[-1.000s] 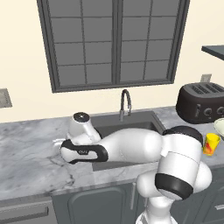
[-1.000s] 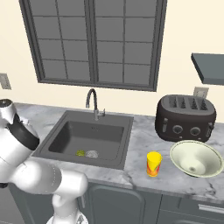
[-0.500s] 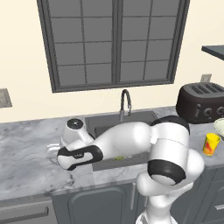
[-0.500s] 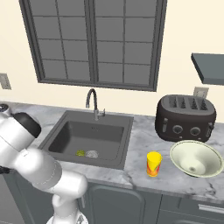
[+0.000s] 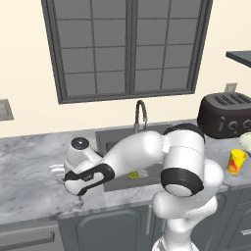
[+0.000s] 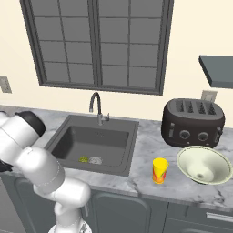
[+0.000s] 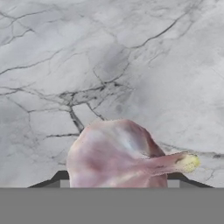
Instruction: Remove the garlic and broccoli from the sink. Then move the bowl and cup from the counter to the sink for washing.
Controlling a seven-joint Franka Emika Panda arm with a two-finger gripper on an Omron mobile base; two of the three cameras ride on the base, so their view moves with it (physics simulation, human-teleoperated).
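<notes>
Left base view: arm reaches fwd and to the left, hand low over the counter (image 5: 29,181) left of the sink (image 5: 115,139). Gripper (image 5: 58,172) mostly hidden behind the wrist, can't tell from here how the jaws stand. Broccoli (image 5: 133,174) lies in the basin near its front edge, just past the forearm. Cup (image 5: 237,161) stands on the marble at far right, in front of a dark toaster (image 5: 226,114); sliver of the bowl (image 5: 246,142) at the right edge. Curved tap (image 5: 140,113) behind the basin. No writing readable anywhere

Right base view: sink (image 6: 63,136) w/ broccoli (image 6: 83,159) on its floor, just beside the pale round drain disc (image 6: 95,160). Cup (image 6: 159,170) upright on the counter (image 6: 150,141) right of the basin, red-orange patch facing the camera, no legible label. Bowl (image 6: 204,164) near it further right, in front of the toaster (image 6: 193,122), whose knobs and slots show no brand

Hand view: garlic (image 7: 120,155) sits betw the two dark finger tips, short stem pointing right w/ a yellowish end; jaws clamped on the bulb. Veined marble counter (image 7: 109,61) beyond it; can't tell if the bulb touches the surface
</notes>
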